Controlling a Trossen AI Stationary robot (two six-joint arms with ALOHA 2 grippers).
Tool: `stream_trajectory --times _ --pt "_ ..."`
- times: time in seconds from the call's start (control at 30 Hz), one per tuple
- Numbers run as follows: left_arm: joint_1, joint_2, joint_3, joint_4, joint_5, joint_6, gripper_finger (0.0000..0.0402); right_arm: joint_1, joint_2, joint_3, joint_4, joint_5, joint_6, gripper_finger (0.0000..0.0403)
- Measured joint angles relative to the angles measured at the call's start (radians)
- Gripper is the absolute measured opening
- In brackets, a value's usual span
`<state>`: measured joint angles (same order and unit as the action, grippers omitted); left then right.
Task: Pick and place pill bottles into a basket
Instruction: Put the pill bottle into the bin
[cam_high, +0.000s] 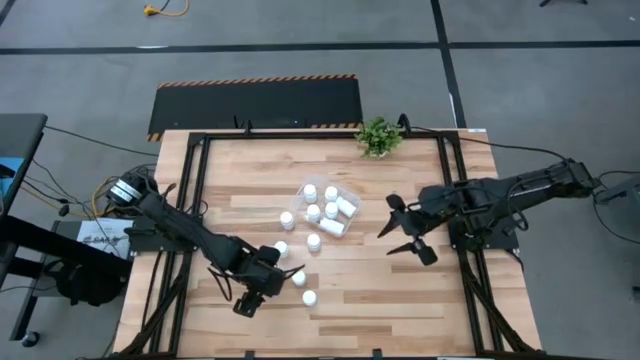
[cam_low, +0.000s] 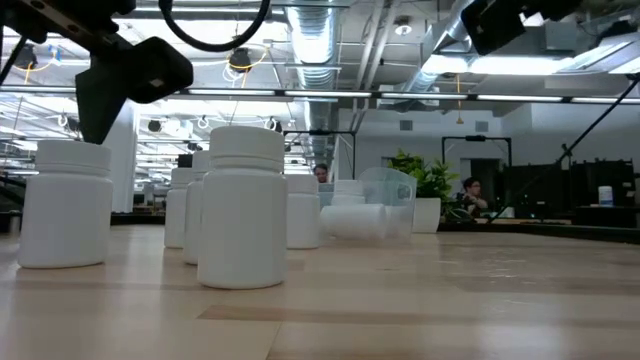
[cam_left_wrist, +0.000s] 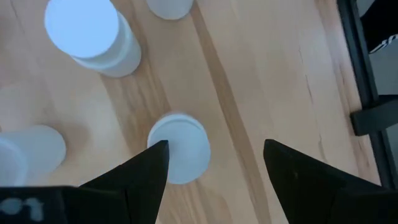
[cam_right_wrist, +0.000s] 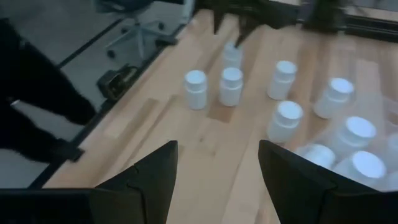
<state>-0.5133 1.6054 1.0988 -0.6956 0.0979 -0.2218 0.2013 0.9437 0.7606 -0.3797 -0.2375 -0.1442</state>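
Left pincer spread wide above a standing bottle on the tabletop, off-centre toward one finger. Could tip it into neighbouring bottles if lowered so. Right pincer also spread, empty, beside the basket.

Overhead, table-level, 2 wrist cams (close).

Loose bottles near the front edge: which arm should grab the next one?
Left. Its open gripper hangs right over the loose bottles, one bottle showing between its fingers. The right gripper is open beside the basket, farther from them.
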Motion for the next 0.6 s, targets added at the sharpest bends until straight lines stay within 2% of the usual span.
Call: stream_trajectory --times 0.33,0.6 --pt "-0.004 0.001 0.001 -0.012 -0.080 0.002 0.0251 0.001 0.051 0.001 0.002 -0.001 0.013 0.0218" --pt "-0.004 0.001 0.001 -0.032 -0.096 0.026 0.0251 0.001 0.100 0.001 0.008 -0.004 0.023 0.0218"
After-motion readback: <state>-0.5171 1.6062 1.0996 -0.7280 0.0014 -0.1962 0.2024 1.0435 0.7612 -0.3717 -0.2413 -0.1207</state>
